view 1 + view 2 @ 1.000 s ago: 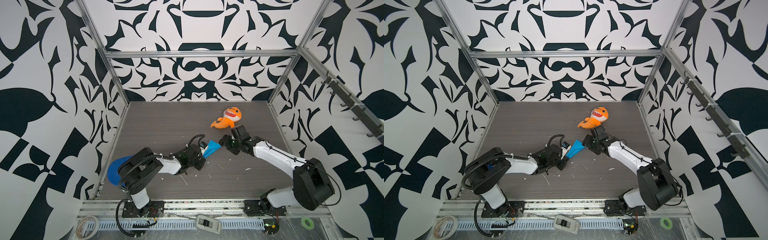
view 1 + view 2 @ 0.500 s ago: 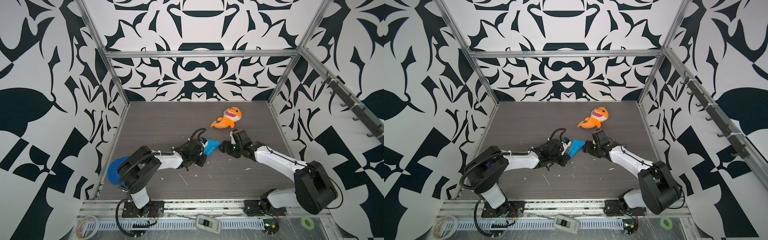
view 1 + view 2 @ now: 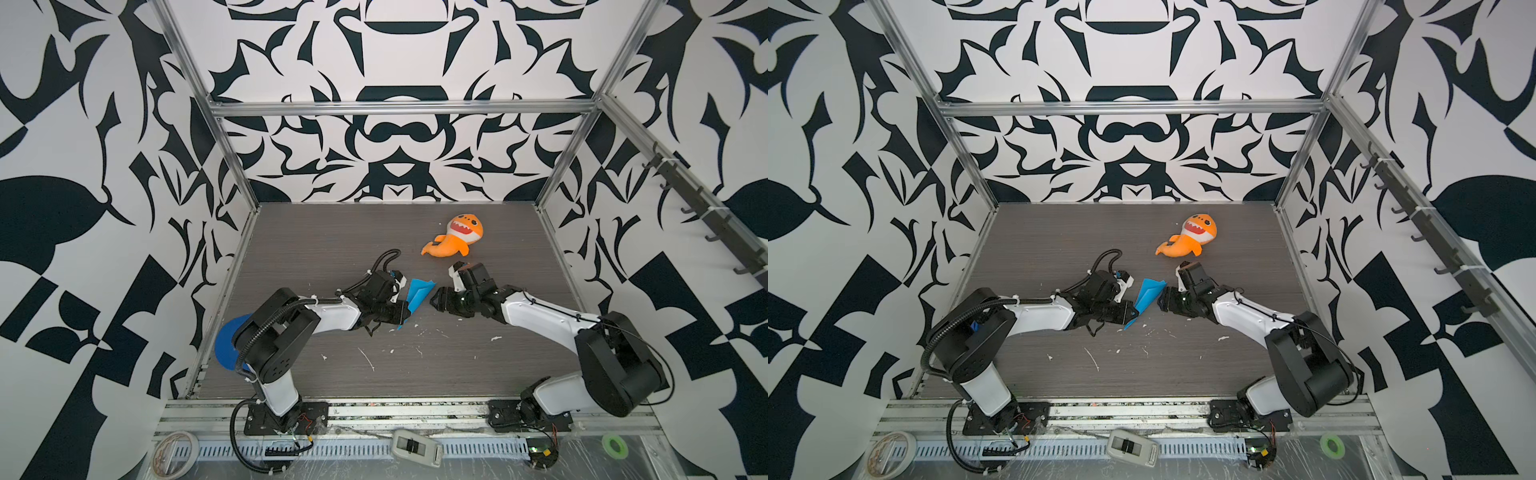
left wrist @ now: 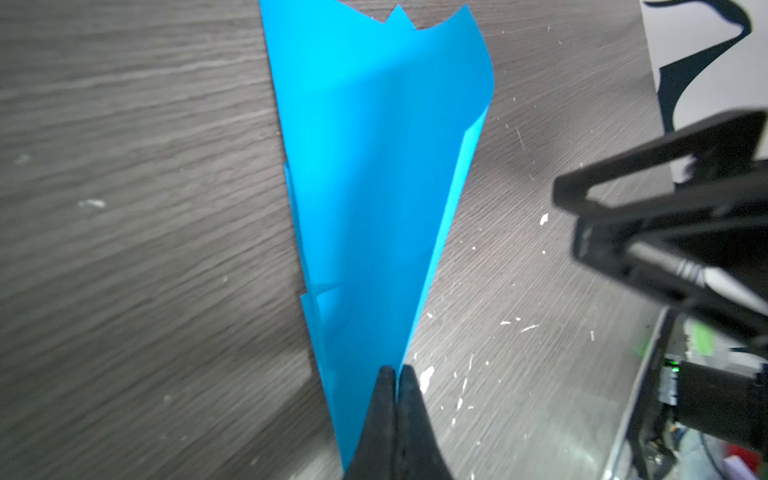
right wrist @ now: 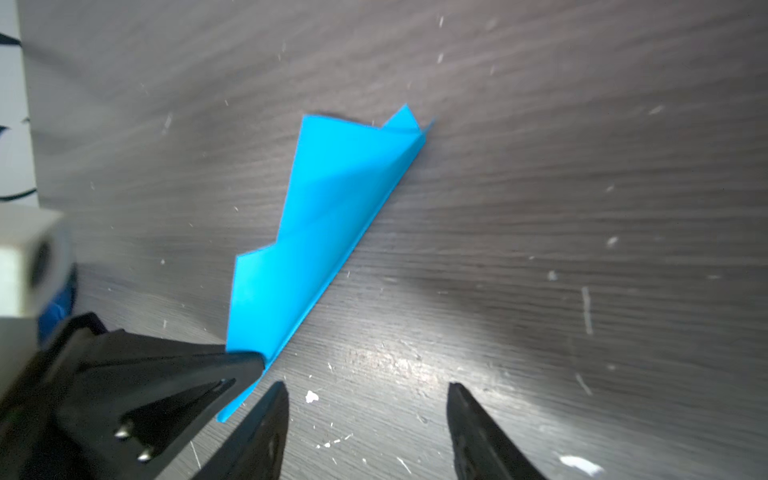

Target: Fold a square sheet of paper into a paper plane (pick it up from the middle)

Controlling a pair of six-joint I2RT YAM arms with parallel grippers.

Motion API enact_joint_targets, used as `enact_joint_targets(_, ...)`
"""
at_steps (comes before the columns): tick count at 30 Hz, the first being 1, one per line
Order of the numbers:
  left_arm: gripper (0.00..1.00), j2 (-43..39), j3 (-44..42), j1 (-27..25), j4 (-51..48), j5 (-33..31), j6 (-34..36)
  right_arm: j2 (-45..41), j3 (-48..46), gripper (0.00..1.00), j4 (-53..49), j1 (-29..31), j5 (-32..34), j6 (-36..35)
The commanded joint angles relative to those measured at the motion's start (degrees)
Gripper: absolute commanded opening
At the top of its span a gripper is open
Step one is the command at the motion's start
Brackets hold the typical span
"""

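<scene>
Mid bench tight, edges open.

Centre of bench (image 3: 332,232) crowded: left gripper (image 4: 394,376) clamped on nose of paper plane (image 3: 417,293), right gripper (image 5: 365,386) just beside it w/ jaws apart, only a narrow gap btwn the two. Orange shark plush (image 3: 457,241) lies near, behind the right gripper, blocking a pass that way. Blue disc (image 3: 226,345) sits at left edge, partly under left arm. Back-left, front strip & right side free apart from small white scraps (image 3: 368,359); patterned walls (image 3: 124,208) close off three sides.

Both top views: high at front, tilted down over whole bench (image 3: 316,249). Wrist cameras: close, low, both sharing paper plane (image 4: 374,166).
</scene>
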Motion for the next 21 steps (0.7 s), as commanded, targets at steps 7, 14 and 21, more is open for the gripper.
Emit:
enact_joint_targets(7, 0.03, 2.0, -1.4, 2.8, 2.9, 5.2, -7.9, 5.0, 6.1, 0.62, 0.1, 3.8, 0.1, -5.5)
enact_joint_targets(14, 0.03, 3.6, -1.8, 4.8, 4.2, 6.6, -12.3, 8.3, 9.3, 0.58, -0.2, 4.3, -0.9, -7.1)
enact_joint_targets(21, 0.02, 4.3, -2.5, 5.7, 6.7, 7.6, -15.0, 11.1, 11.9, 0.57, -1.3, 4.5, -2.2, -9.0)
